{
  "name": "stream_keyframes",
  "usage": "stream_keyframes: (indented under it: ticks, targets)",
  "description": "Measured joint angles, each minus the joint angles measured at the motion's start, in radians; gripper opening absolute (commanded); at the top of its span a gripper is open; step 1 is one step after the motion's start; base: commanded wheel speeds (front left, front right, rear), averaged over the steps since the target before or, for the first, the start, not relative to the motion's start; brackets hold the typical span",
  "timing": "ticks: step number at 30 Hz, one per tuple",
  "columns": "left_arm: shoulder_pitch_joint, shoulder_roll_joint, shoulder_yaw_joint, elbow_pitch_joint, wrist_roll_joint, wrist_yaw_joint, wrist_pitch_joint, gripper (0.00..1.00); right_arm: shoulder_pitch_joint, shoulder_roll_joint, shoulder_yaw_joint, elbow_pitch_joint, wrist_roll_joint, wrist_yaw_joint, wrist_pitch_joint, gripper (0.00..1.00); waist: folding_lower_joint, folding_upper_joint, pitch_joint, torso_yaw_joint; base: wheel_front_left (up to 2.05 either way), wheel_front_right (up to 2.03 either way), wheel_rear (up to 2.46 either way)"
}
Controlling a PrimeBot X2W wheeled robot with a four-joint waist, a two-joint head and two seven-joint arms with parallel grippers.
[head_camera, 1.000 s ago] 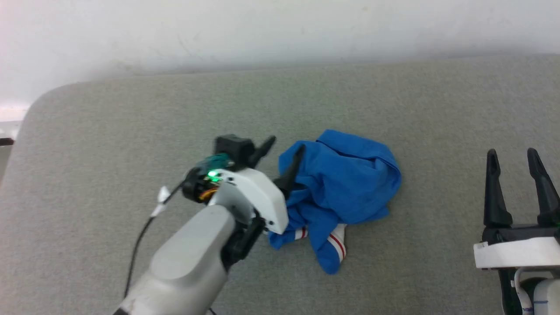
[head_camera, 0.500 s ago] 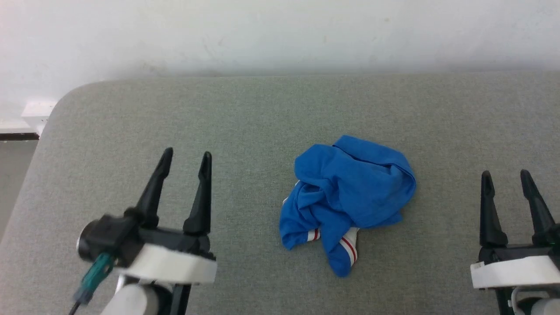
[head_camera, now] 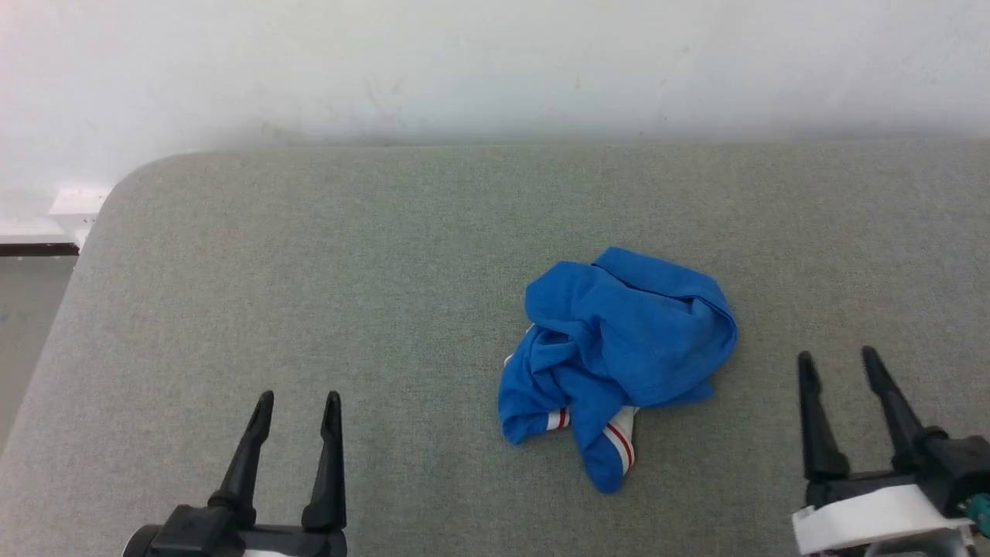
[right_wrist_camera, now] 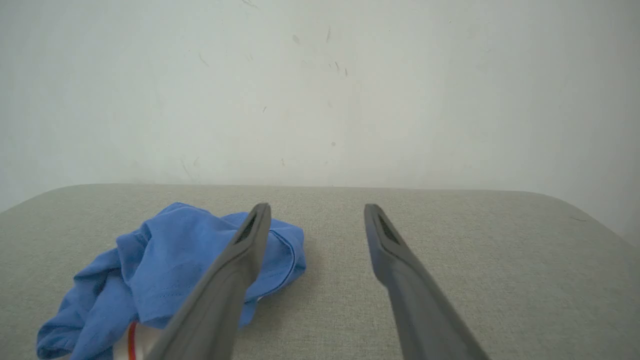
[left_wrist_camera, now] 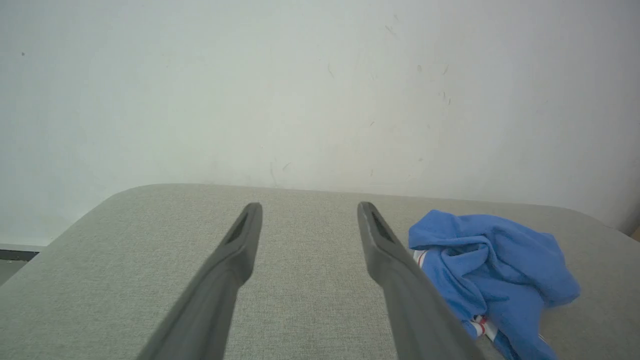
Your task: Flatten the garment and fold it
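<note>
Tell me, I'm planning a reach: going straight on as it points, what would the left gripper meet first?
Nothing nearby: the left gripper points over bare table toward the wall; the garment lies off to its right. Height unclear.

Bottom edge cuts off the left gripper [head_camera: 300, 398].

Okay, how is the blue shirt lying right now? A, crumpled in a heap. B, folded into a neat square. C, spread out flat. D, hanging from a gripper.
A: the shirt sits bunched in a heap on the table, while the left gripper and right gripper are open and apart from it.
</note>
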Motion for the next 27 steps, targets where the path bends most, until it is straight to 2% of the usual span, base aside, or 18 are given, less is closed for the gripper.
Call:
stream_keyframes:
  ticks: [4, 7, 13, 19, 27]
  targets:
    - [0.0, -0.028, 0.027, 0.012, 0.031, -0.048, 0.0, 1.0, -0.007, -0.001, 0.086, -0.015, -0.018, 0.0, 0.065, 1.0, 0.0, 0.0, -0.003, 0.003, 0.0, 0.0, 0.0]
    - [0.0, -0.05, 0.039, 0.026, 0.045, -0.078, 0.0, 1.0, -0.021, 0.001, 0.178, -0.019, -0.036, 0.0, 0.168, 1.0, 0.0, 0.0, 0.0, 0.005, 0.0, 0.0, 0.0]
    - [-0.004, -0.087, 0.061, 0.052, 0.066, -0.128, 0.0, 1.0, -0.041, 0.001, 0.281, 0.005, -0.049, 0.0, 0.4, 1.0, 0.0001, 0.0, 0.016, 0.02, 0.0, 0.0, 0.0]
    - [-0.02, -0.111, 0.073, 0.081, 0.093, -0.165, 0.0, 1.0, -0.068, -0.001, 0.304, 0.087, -0.062, 0.0, 0.56, 1.0, 0.0002, 0.0, 0.038, 0.046, 0.0, 0.0, 0.0]
    - [-0.052, -0.136, 0.082, 0.107, 0.103, -0.192, 0.0, 1.0, -0.149, -0.001, 0.297, 0.217, -0.07, 0.0, 0.617, 1.0, 0.0002, 0.0, 0.066, 0.089, 0.0, 0.0, 0.0]
